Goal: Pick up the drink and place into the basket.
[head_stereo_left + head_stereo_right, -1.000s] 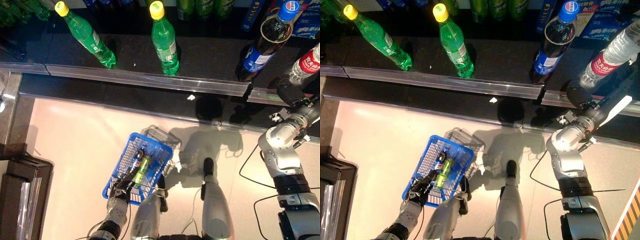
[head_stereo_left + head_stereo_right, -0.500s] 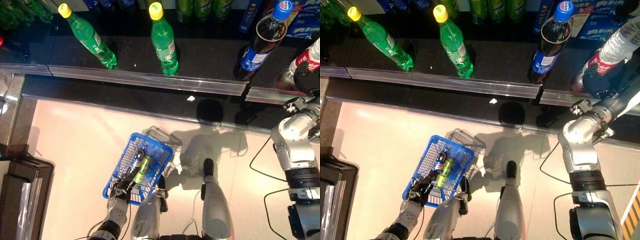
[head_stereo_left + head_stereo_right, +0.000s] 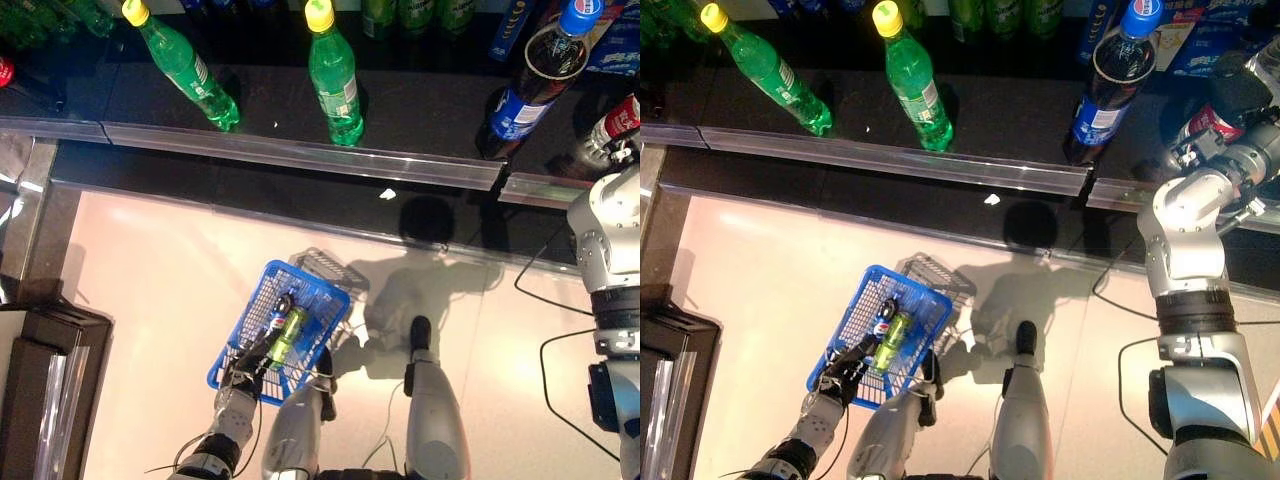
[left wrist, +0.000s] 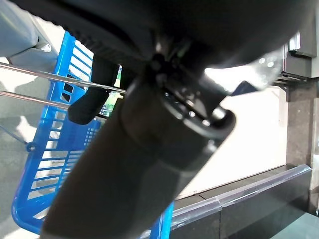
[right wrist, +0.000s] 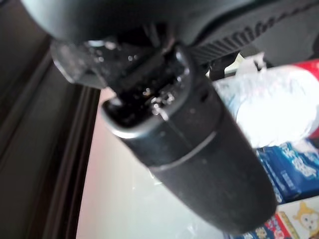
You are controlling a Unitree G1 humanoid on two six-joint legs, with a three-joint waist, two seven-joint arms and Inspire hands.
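Currently the right robot hand (image 3: 1225,100) is, grip unclear, beside the clear red-labelled drink bottle (image 5: 279,109) at the shelf (image 3: 1020,110). Left robot hand (image 3: 845,368) grips the blue basket (image 3: 855,320) handle, shut.

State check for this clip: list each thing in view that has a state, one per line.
Blue basket: hanging by its wire handle, two drinks inside.
Left robot hand: curled round the basket handle.
Right robot hand: at the clear water bottle on the shelf; grip unclear.
Cola bottle: upright, capped.
Two green bottles: upright, capped.
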